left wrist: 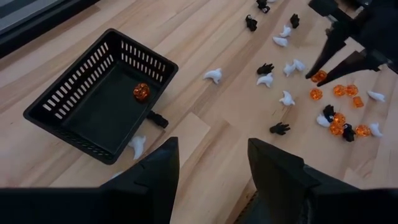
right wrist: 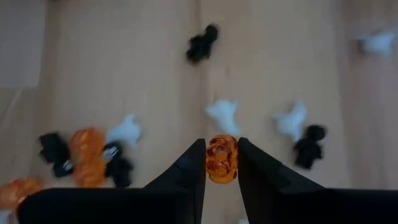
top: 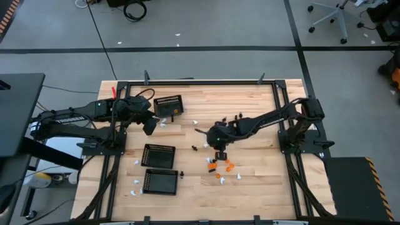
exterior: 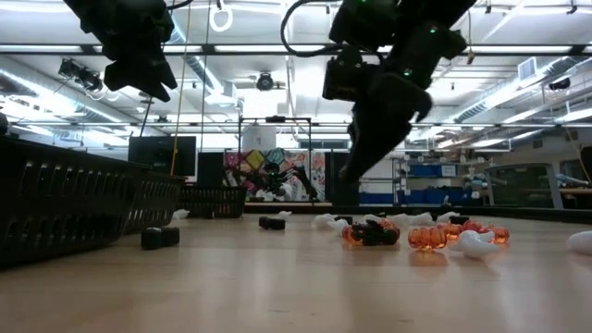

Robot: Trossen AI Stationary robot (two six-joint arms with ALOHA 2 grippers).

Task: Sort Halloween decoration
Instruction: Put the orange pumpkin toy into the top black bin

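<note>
Baskets of black mesh are sitting on the left half of the wooden counter (top: 250, 100): two (top: 158, 155) (top: 159, 182) nearer the front edge and a third basket (left wrist: 99, 93) farther back, this one holding a single orange pumpkin piece (left wrist: 141, 91). Beside that basket the left pincer (top: 150, 127) is hanging above the counter with its fingers (left wrist: 155, 174) spread apart and nothing between them. Toward the middle of the counter, white ghost pieces (left wrist: 213, 76) and black pieces (left wrist: 279, 128) are lying scattered among an orange cluster (top: 220, 167). Over that cluster, the right pincer (right wrist: 221, 163) is reaching down, clamping an orange pumpkin (right wrist: 222, 158) between its two fingertips just above the wood.
</note>
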